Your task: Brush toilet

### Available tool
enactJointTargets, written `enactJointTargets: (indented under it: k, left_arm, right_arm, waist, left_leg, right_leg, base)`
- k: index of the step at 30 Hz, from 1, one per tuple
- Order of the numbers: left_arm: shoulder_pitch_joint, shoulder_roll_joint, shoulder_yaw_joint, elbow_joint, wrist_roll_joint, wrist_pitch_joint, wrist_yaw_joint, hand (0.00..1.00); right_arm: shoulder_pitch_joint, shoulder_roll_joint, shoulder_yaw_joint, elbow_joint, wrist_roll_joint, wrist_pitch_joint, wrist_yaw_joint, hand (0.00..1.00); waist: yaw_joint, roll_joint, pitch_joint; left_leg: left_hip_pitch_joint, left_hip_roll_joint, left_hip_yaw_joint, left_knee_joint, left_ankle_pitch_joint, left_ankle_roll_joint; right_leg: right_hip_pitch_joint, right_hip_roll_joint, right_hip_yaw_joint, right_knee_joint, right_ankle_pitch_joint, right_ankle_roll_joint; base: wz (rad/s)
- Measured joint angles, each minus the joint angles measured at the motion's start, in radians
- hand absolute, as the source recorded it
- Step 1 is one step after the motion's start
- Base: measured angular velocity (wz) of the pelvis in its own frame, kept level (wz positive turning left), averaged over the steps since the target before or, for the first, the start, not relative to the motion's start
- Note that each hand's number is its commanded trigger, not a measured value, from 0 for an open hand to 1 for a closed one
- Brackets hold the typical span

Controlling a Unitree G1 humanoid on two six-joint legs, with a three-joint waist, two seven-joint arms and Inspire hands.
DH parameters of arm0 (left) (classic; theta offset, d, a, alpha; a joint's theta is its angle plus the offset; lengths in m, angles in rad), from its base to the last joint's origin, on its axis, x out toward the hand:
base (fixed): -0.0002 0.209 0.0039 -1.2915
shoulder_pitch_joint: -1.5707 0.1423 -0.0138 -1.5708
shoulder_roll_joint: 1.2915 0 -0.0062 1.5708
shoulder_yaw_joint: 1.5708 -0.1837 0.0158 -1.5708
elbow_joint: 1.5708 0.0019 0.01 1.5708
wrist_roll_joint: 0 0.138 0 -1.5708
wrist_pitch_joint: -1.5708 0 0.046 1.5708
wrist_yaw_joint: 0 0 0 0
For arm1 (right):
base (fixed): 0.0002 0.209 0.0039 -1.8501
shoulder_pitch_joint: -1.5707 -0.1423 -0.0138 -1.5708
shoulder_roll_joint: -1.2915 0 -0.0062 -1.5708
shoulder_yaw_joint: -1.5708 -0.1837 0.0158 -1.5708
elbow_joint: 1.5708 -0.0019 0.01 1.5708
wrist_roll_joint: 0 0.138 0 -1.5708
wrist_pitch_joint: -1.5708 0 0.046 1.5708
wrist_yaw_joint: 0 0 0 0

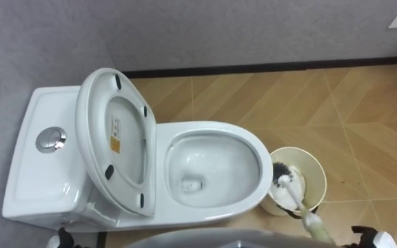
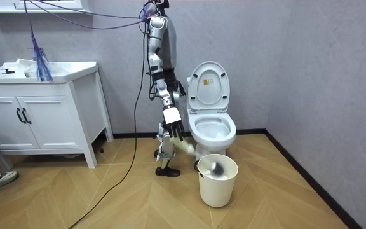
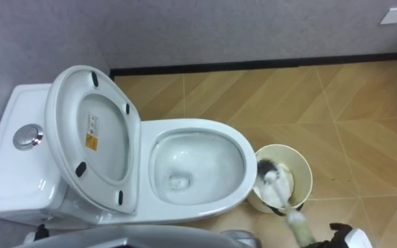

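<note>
Right hand [image 2: 173, 124]: in the eye views it is just a black-and-white corner at the lower right edge, with the grip out of frame. In the room view it hangs fingers-down next to the toilet [image 1: 216, 128], closed on the upper end of the toilet brush [image 1: 300, 203]. That view is too far off to show how the fingers wrap. Left hand [image 1: 63, 238]: a dark scrap at the lower left edge, fingers unreadable.

The pale brush handle smears where it leaves the bottom of the eye views. The dark bristle head sits inside the bucket [image 1: 313, 165], low against the wall nearest the bowl. How deep it reaches is hidden by the rim.

The brush's long axis runs on a diagonal. The head is down and away from the robot, toward the bowl, and the handle rises back toward the robot's right side. In the room view it slants down to the room view's right and into the bucket mouth.

The seat and lid [image 1: 116, 138] stand raised against the tank [image 1: 43, 162], and the bowl is open. The bucket stands just beside the front tip of the bowl; I cannot tell whether they touch.

The robot stands at the side of the toilet, on the room view's left, facing across the bowl. Wooden floor [image 1: 364, 103] runs beyond the bucket to the dark baseboard [image 1: 267, 67] and wall. A white cabinet [image 2: 43, 108] stands well apart on the room view's left.
</note>
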Motion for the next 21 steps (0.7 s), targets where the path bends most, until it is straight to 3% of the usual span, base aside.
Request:
enactJointTargets:
  k: [12, 16, 21]
  left_arm:
    - [0.005, -0.001, -0.004, 0.000, 0.000, 0.002, 0.000, 0.00]
    - [0.012, -0.001, -0.014, 0.000, 0.002, 0.011, 0.000, 0.00]
    - [0.013, -0.002, -0.018, 0.000, 0.008, 0.011, -0.001, 0.00]
  right_arm:
    - [-0.001, 0.000, -0.001, 0.007, 0.002, 0.011, 0.039, 0.00]
    - [-0.002, 0.001, -0.001, 0.007, 0.002, 0.037, 0.051, 0.00]
    - [-0.002, 0.002, 0.001, 0.006, 0.008, 0.044, 0.091, 0.00]
  waist:
    - [-0.001, -0.002, -0.0039]
    - [-0.001, -0.003, -0.0041]
    - [-0.001, -0.004, -0.0036]
  left_leg:
    - [0.000, 0.001, -0.004, 0.000, 0.000, 0.000]
    - [0.000, 0.001, -0.005, 0.000, 0.000, 0.000]
    - [-0.003, 0.002, -0.005, 0.000, 0.000, 0.000]
  right_leg:
    - [0.001, 0.001, -0.003, 0.000, 0.000, 0.000]
    - [0.002, 0.000, -0.006, -0.001, 0.001, -0.001]
    - [0.001, 0.001, -0.009, -0.002, 0.002, -0.001]
  base:
    - [0.00]
    - [0.00]
    - [0.01]
